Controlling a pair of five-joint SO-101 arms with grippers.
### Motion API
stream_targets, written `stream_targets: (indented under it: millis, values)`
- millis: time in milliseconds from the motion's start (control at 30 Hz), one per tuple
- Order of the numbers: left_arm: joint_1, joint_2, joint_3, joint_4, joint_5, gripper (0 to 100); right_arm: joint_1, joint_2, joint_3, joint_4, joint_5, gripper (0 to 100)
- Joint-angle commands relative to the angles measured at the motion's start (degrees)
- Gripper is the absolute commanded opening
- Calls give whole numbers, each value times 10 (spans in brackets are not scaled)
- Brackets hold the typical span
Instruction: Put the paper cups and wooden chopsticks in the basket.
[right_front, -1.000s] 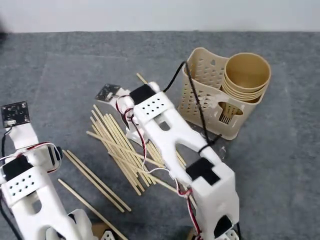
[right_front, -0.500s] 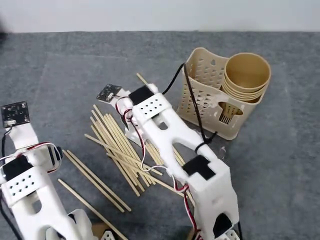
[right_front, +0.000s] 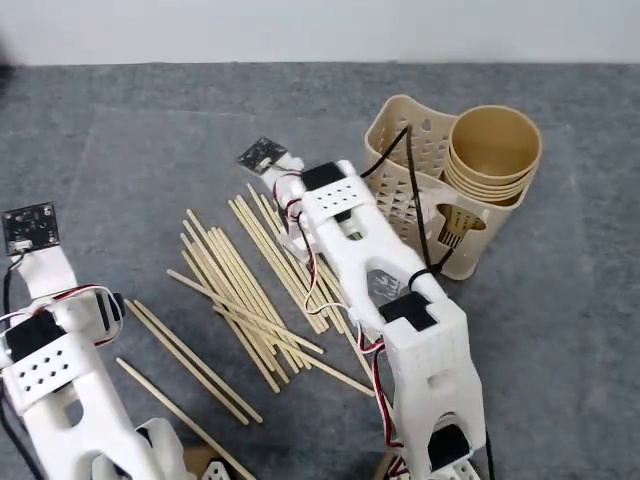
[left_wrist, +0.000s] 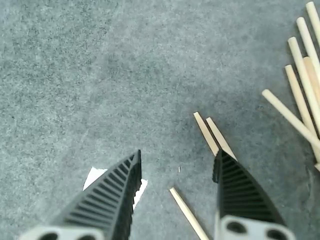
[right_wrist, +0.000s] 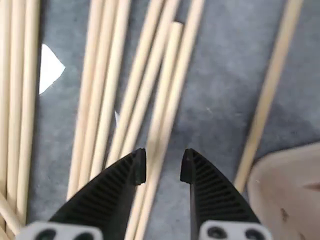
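Several wooden chopsticks (right_front: 250, 290) lie fanned out on the grey mat, with two more (right_front: 190, 360) and a single one (right_front: 170, 405) nearer the left arm. The perforated beige basket (right_front: 410, 190) stands at the back right and holds a stack of paper cups (right_front: 493, 150). My right gripper (right_wrist: 163, 162) hovers low over chopsticks (right_wrist: 165, 115) beside the basket's corner (right_wrist: 285, 200). Its fingers are a narrow gap apart, and one stick lies flat beneath the gap. My left gripper (left_wrist: 178, 156) is partly open over the mat, with chopstick tips (left_wrist: 212, 132) just beyond it.
The right arm (right_front: 370, 270) stretches across the middle towards the basket, its black cable draped over the basket wall. The left arm (right_front: 50, 340) stands at the near left. A small white scrap (right_wrist: 50, 67) lies among the sticks, and another scrap (left_wrist: 95, 177) lies under the left gripper.
The right arm has swung away from the pile's middle towards the basket, and a bundle of chopsticks it had hidden has come into view. The left arm has not moved.
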Motion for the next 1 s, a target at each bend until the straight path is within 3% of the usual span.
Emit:
stream_targets:
  millis: [0, 333, 467, 567, 967]
  values:
    - [-1, 1, -3, -11, -4, 228, 7, 1, -20, -20, -4, 136]
    - [-1, 1, -3, -11, -4, 228, 10, 37, -20, -28, -2, 128]
    - [-1, 1, 4, -12, -4, 228, 5, 39, -20, -15, 68, 4]
    - [-1, 1, 6, -12, -4, 228, 2, 36, -24, 0, 91, 10]
    - [-1, 1, 6, -12, -4, 228, 0, -38, -241, 223, 90, 9]
